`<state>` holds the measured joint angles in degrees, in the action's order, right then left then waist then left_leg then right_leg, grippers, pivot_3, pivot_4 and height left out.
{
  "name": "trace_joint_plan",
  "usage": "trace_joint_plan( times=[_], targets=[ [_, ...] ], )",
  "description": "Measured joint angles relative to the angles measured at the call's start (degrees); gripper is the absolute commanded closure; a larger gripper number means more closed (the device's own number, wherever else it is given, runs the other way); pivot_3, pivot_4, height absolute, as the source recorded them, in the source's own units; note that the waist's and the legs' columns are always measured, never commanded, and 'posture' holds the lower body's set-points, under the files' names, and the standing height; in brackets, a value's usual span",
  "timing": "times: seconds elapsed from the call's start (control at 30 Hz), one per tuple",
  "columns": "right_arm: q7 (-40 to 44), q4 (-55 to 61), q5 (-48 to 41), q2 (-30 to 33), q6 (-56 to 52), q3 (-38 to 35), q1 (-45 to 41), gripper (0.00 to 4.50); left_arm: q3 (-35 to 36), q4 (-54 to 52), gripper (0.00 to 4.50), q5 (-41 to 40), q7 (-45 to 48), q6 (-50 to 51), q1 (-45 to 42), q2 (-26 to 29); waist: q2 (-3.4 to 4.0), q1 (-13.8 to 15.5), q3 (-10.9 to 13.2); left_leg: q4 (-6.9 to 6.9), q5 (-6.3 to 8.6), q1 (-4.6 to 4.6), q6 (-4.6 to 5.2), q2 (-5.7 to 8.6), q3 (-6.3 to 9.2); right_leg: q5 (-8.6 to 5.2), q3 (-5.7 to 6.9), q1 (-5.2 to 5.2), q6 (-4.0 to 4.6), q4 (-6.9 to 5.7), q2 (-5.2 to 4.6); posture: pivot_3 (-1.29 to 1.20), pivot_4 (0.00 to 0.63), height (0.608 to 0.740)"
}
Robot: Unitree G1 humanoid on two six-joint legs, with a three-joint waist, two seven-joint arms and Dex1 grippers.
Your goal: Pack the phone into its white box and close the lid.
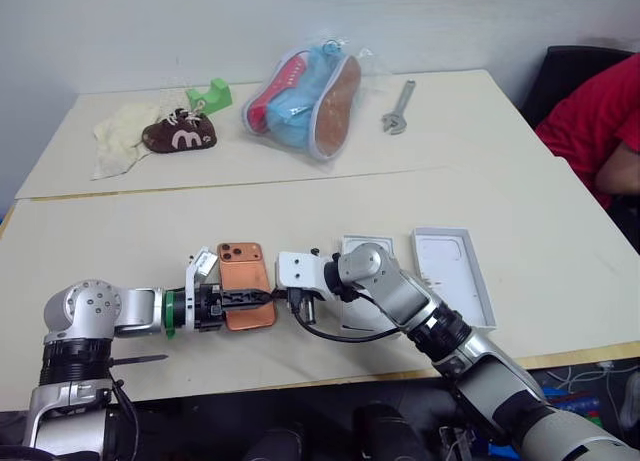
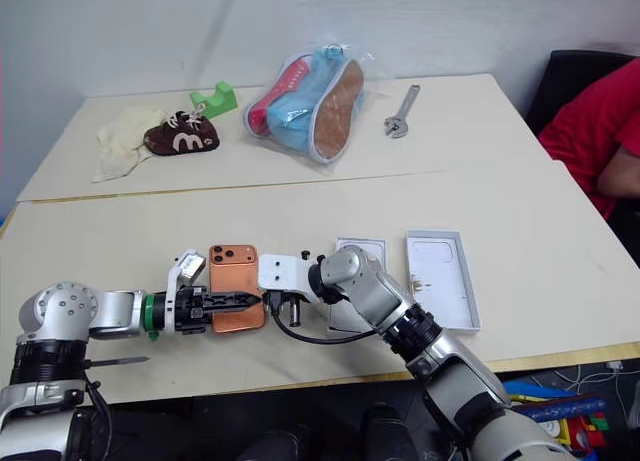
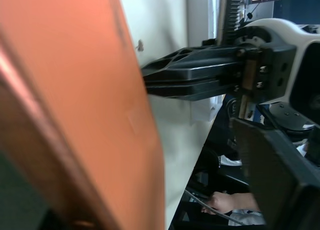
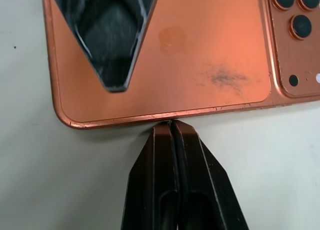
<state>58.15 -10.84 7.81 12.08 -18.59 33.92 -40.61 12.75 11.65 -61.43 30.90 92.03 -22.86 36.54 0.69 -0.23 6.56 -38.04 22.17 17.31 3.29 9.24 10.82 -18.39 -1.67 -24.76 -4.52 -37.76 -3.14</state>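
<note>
The phone [image 1: 246, 284] lay with its back up near the front edge of the table [image 1: 300, 201], its camera bump toward the far side. The left gripper [image 1: 262, 299] reached over it from the left; one finger [image 4: 107, 35] lay across its back, but I cannot tell if the fingers pinched it. The right gripper [image 4: 171, 124] had its fingers pressed together, and their tips touched the right long edge of the phone. The white box [image 1: 363, 249] lay just right of the right gripper, partly hidden by the arm. The lid [image 1: 452, 271] lay further right, inside face up.
</note>
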Motion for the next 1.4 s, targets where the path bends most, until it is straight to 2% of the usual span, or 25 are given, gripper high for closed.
trace_joint_plan(
  times=[0.13,0.2,0.23,0.33,0.47,0.5,0.57,0.63,0.7,0.9,1.0,1.07,1.23,1.4],
  targets=[
    [1.21,7.37,-2.98,3.76,-1.73,-3.32,3.86,4.5,0.33,0.35,3.62,-0.72,0.96,0.36,-0.13,2.42,-0.36,-0.08,0.3,-0.16,0.01,0.53,-0.03,-0.03,-0.06,0.0,0.0,-0.55,0.0,-0.07,0.03,0.0,0.15,0.74],
    [1.64,14.7,-6.44,7.04,-4.18,-8.2,5.68,4.5,0.17,-0.32,4.19,-2.38,1.8,0.39,-0.56,3.03,-0.42,0.02,0.56,-0.69,0.02,1.07,-0.05,-0.03,-0.08,0.0,0.1,-0.89,0.0,-0.09,0.01,0.0,0.15,0.74],
    [1.72,18.01,-8.25,8.52,-6.03,-10.91,6.15,4.32,-0.35,-1.07,4.41,-3.7,2.23,0.42,-1.08,3.01,-0.44,0.09,0.65,-0.85,0.04,1.13,-0.08,-0.03,-0.07,0.0,0.18,-0.89,0.0,-0.08,0.0,0.0,0.15,0.74],
    [2.95,29.98,-16.43,14.35,-15.25,-20.13,9.58,3.62,-2.33,-4.18,4.4,-7.83,2.4,0.46,-3.79,2.26,-0.5,0.61,0.87,-0.96,0.05,1.42,-0.09,-0.01,0.1,0.01,0.39,-0.87,-0.01,0.03,-0.08,0.0,0.15,0.74],
    [5.15,43.48,-27.99,25.2,-27.1,-34.18,18.51,2.29,-5.41,-6.23,4.4,-12.0,0.75,0.55,-7.74,-1.72,-0.55,1.66,1.0,-1.08,0.05,1.7,-0.07,0.01,0.08,0.03,0.43,-0.88,-0.05,0.18,-0.13,0.0,0.15,0.74],
    [5.6,46.61,-30.34,28.34,-28.89,-38.92,22.78,1.86,-6.78,-6.09,4.4,-12.02,-0.89,0.48,-9.73,-4.91,-0.56,2.13,1.11,-1.13,0.04,1.78,-0.06,0.01,0.08,0.04,0.43,-0.88,-0.07,0.25,-0.14,0.0,0.15,0.74],
    [5.93,48.75,-32.24,31.23,-30.62,-44.68,27.46,1.29,-8.34,-4.9,4.4,-12.17,-2.92,0.69,-11.94,-9.0,-0.76,2.71,1.24,-1.17,0.03,1.8,-0.04,-0.01,-0.05,0.06,0.4,-0.88,-0.11,0.37,-0.14,0.0,0.15,0.74],
    [5.89,51.08,-34.55,34.42,-32.95,-53.36,34.72,0.56,-9.98,-1.44,4.4,-10.81,-6.52,0.52,-15.03,-15.63,-1.1,3.49,1.45,-1.2,0.01,1.82,-0.02,-0.03,-0.16,0.12,0.33,-0.88,-0.23,0.44,-0.12,0.0,0.15,0.74],
    [5.32,52.65,-36.25,35.02,-33.42,-56.96,37.69,0.0,-11.13,0.73,4.4,-9.79,-8.37,0.57,-16.2,-18.1,-1.29,2.97,1.56,-1.18,0.02,1.74,-0.04,-0.12,-0.45,0.15,0.09,-0.9,-0.29,0.39,-0.01,0.0,0.15,0.74],
    [0.13,56.79,-38.86,34.94,-33.96,-61.82,43.82,0.0,-12.63,9.79,4.4,0.11,-13.61,-0.48,-21.44,-28.76,-1.41,3.4,1.65,-1.24,0.01,1.71,-0.08,-0.15,-0.56,0.18,-0.03,-0.93,-0.35,0.38,0.04,0.0,0.15,0.74],
    [-2.29,57.53,-39.62,34.69,-33.88,-61.89,44.9,0.0,-12.28,11.96,4.4,3.6,-15.07,-1.08,-21.81,-31.25,-1.42,3.47,1.66,-1.23,0.01,1.7,-0.08,-0.16,-0.57,0.18,-0.02,-0.95,-0.35,0.38,0.05,0.0,0.15,0.74],
    [-4.07,57.93,-40.17,34.63,-33.69,-61.89,46.05,0.0,-11.36,12.32,3.67,5.34,-14.99,-1.04,-22.15,-32.53,-1.42,3.64,1.65,-1.25,0.01,1.7,-0.08,-0.15,-0.57,0.18,-0.03,-0.94,-0.36,0.37,0.04,0.0,0.15,0.74],
    [-7.01,57.91,-41.3,34.6,-32.74,-61.87,46.82,0.0,-10.54,13.46,2.26,8.3,-13.87,-1.45,-23.31,-34.83,-1.43,4.23,1.66,-1.32,0.01,1.7,-0.08,-0.14,-0.59,0.2,-0.05,-0.93,-0.39,0.36,0.05,0.0,0.15,0.74],
    [-8.99,57.83,-42.47,34.6,-32.49,-61.32,46.78,0.0,-10.62,11.14,0.71,8.48,-11.99,0.06,-23.91,-34.86,-1.43,4.39,1.66,-1.32,0.01,1.69,-0.09,-0.14,-0.6,0.21,-0.05,-0.93,-0.39,0.35,0.05,0.0,0.15,0.74]
  ],
)
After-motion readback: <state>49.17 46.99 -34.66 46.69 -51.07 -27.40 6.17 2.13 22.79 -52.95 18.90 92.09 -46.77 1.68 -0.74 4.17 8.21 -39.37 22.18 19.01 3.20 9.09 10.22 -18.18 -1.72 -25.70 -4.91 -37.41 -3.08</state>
